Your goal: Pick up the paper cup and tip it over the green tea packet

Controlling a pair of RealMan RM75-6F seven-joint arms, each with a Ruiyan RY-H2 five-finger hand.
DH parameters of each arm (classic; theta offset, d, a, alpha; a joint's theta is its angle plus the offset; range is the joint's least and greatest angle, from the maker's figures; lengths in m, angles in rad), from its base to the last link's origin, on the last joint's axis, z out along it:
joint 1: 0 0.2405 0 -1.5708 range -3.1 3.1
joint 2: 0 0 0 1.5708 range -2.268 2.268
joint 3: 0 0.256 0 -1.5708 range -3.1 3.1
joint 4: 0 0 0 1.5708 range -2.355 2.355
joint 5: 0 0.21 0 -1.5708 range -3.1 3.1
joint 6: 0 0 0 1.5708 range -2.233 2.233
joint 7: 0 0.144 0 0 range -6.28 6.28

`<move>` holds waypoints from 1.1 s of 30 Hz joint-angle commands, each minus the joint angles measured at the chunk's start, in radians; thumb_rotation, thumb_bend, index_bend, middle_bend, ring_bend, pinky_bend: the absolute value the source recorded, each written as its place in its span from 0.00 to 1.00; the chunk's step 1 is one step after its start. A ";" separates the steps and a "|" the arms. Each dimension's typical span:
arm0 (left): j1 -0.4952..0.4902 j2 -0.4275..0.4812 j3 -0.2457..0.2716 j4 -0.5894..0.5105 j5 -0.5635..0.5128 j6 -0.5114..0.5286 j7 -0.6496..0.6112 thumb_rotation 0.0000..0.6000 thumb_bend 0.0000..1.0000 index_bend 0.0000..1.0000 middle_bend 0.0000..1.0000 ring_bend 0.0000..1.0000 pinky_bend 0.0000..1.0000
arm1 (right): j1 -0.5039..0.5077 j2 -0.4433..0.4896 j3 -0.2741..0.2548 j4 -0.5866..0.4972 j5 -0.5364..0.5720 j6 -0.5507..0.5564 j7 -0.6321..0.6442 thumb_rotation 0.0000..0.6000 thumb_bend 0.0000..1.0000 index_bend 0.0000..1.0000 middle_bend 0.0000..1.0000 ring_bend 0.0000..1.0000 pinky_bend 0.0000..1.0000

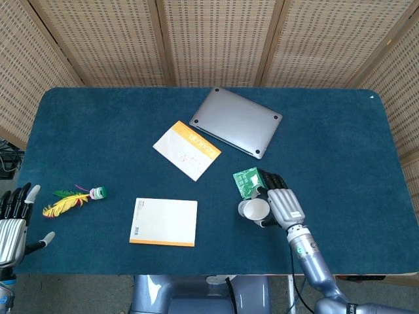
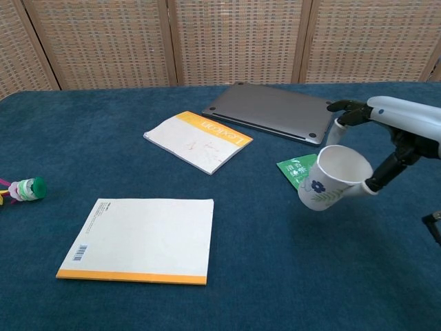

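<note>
- Wicker screens (image 1: pixel 216 39) are standing behind a blue table (image 1: pixel 340 144), seen from our head and chest cameras.
- We are holding the paper cup (image 2: pixel 333 178) in our right hand (image 2: pixel 393 138), pinched between thumb and finger, and it is hanging clear of the cloth, tilted toward our left.
- The cup (image 1: pixel 254 209) is hovering at the near edge of the green tea packet (image 1: pixel 246 182), which is lying flat just in front of the closed laptop (image 1: pixel 236 122).
- Our left hand (image 1: pixel 12 219) is hovering at the table's near left corner, fingers spread and holding nothing.
- Two books, one by the laptop (image 1: pixel 187 149) and one nearer us (image 1: pixel 163 222), and a feather toy (image 1: pixel 72 199) are lying to the left.
</note>
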 commanded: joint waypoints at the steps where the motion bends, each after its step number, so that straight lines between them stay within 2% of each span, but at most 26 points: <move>1: 0.000 0.001 -0.001 0.000 -0.001 0.001 -0.003 1.00 0.14 0.00 0.00 0.00 0.00 | 0.046 -0.037 0.034 0.038 0.082 -0.033 -0.014 1.00 0.21 0.45 0.00 0.00 0.00; 9: 0.000 0.002 0.001 -0.001 0.005 0.004 -0.005 1.00 0.14 0.00 0.00 0.00 0.00 | 0.091 -0.078 0.051 0.107 0.196 -0.083 0.003 1.00 0.21 0.45 0.00 0.00 0.00; 15: 0.001 0.006 -0.001 -0.002 0.003 0.007 -0.015 1.00 0.14 0.00 0.00 0.00 0.00 | 0.119 -0.136 0.074 0.187 0.214 -0.088 0.061 1.00 0.21 0.45 0.00 0.00 0.00; 20: 0.002 0.008 0.000 -0.004 0.005 0.008 -0.017 1.00 0.14 0.00 0.00 0.00 0.00 | 0.125 -0.161 0.064 0.244 0.195 -0.086 0.093 1.00 0.21 0.45 0.00 0.00 0.00; 28: -0.001 0.004 0.004 -0.004 0.012 0.004 -0.010 1.00 0.14 0.00 0.00 0.00 0.00 | 0.124 -0.150 0.042 0.279 0.203 -0.059 0.057 1.00 0.21 0.42 0.00 0.00 0.00; 33: 0.001 0.004 0.004 -0.006 0.015 0.009 -0.008 1.00 0.14 0.00 0.00 0.00 0.00 | 0.130 -0.137 0.030 0.282 0.238 -0.041 -0.010 1.00 0.21 0.39 0.00 0.00 0.00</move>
